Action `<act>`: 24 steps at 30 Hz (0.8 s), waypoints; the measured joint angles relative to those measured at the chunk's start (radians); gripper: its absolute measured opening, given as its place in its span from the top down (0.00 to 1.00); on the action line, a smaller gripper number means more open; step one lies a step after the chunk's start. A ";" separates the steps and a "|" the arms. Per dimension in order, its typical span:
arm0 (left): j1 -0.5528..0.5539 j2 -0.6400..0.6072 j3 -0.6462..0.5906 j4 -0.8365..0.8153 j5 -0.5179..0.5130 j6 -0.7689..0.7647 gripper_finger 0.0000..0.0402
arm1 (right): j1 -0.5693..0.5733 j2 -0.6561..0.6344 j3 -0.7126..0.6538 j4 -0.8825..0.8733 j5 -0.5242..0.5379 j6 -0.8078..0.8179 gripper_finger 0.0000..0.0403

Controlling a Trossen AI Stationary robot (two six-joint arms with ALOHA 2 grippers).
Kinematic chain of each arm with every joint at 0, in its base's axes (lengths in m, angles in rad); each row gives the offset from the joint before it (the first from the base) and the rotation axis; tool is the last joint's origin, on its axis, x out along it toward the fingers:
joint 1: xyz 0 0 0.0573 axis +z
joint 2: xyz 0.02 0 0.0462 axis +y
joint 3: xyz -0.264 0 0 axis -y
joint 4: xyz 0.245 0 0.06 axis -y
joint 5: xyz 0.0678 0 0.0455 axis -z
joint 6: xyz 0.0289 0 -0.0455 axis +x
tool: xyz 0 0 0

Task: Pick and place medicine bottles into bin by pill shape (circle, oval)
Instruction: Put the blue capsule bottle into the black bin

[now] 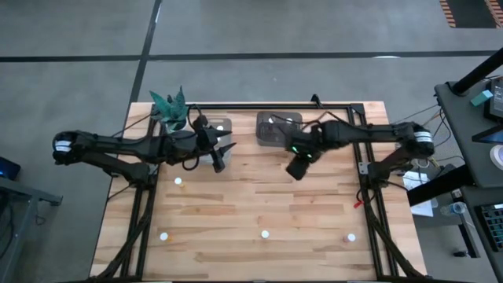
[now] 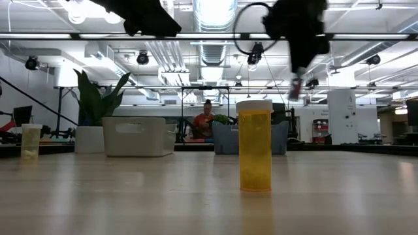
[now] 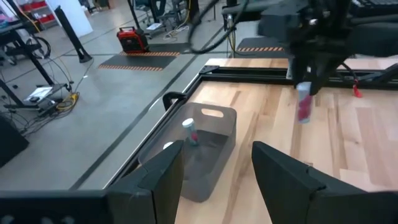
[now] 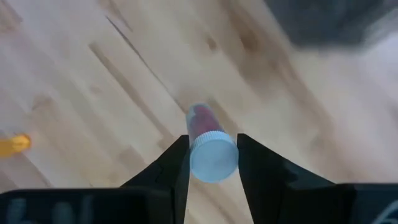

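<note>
My right gripper (image 1: pixel 297 169) hovers over the middle of the table, just near of the grey bin (image 1: pixel 279 130), shut on a small bottle with a white cap and reddish body (image 4: pixel 200 118). My left gripper (image 1: pixel 220 161) is open and empty, in the air near the pale bin (image 1: pixel 217 126); its fingers frame the grey bin (image 3: pixel 205 155), which holds two bottles (image 3: pixel 189 132). Several white-capped bottles stand on the table: one at the left (image 1: pixel 178 181) and three along the near edge (image 1: pixel 265 233). The nearest shows orange in the low view (image 2: pixel 255 147). My right gripper pinches the bottle by its white cap (image 4: pixel 212 158) between its two fingers, which come from above, pointing down. The body hangs below the fingers (image 3: pixel 303 109), a little tilted and clear of the table.
A potted plant (image 1: pixel 171 106) stands at the far left corner beside the pale bin. A black frame (image 1: pixel 346 106) runs along the table's far and side edges. The wooden table top (image 1: pixel 259 196) between the bins and the near row of bottles holds only the one bottle at the left.
</note>
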 joint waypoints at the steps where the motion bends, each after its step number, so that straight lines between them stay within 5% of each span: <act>1: 0.000 -0.011 -0.008 0.001 0.000 0.000 0.57 | -0.017 0.029 0.036 -0.005 -0.001 -0.041 0.72; 11: -0.005 -0.122 -0.077 0.017 0.000 -0.009 0.57 | -0.218 0.305 0.338 -0.113 0.000 -0.422 0.72; 24: -0.010 -0.178 -0.108 0.019 0.000 -0.009 0.57 | -0.403 0.493 0.437 -0.083 0.000 -0.617 0.72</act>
